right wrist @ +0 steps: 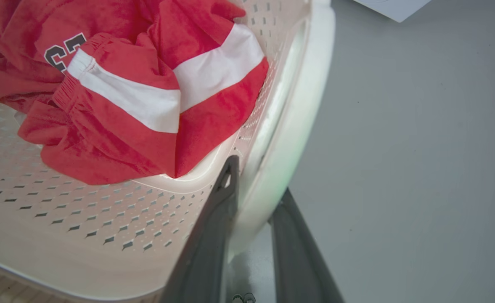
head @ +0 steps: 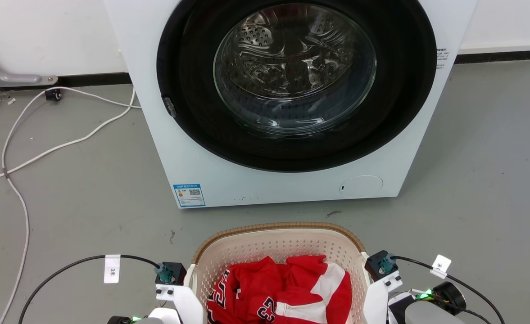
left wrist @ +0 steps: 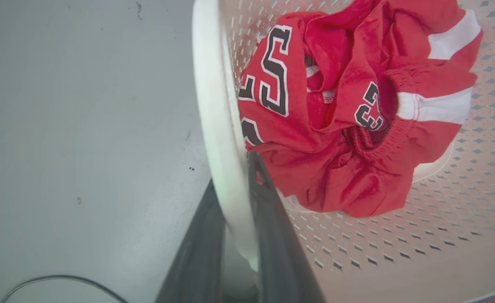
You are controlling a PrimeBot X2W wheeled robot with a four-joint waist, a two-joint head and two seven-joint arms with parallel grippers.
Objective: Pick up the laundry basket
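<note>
Two claws grip the laundry basket (head: 279,245), one at each short side. The head view places the basket on the floor (head: 472,180) in front of the washing machine (head: 192,157), with a strip of bare floor between them. It also shows the machine's round glass door and white cables (head: 66,144) trailing over the floor to the left, well apart from the basket. Whether the basket's bottom rests on the floor cannot be told.

The left wrist view adds the grip itself. The left claw (left wrist: 232,172) straddles the white side handle (left wrist: 213,105), one finger inside the basket and one outside, pinching it. Red clothes (left wrist: 335,126) with black and white numbers lie in a heap just beside the inner finger.

The right wrist view shows the same on the other side. The right claw (right wrist: 258,176) is pressed onto the right handle (right wrist: 297,126), its inner finger just beside the red and white cloth.

Both outer fingers have open grey floor next to them. The brown woven rim faces the washing machine, and the floor to the right is bare.
</note>
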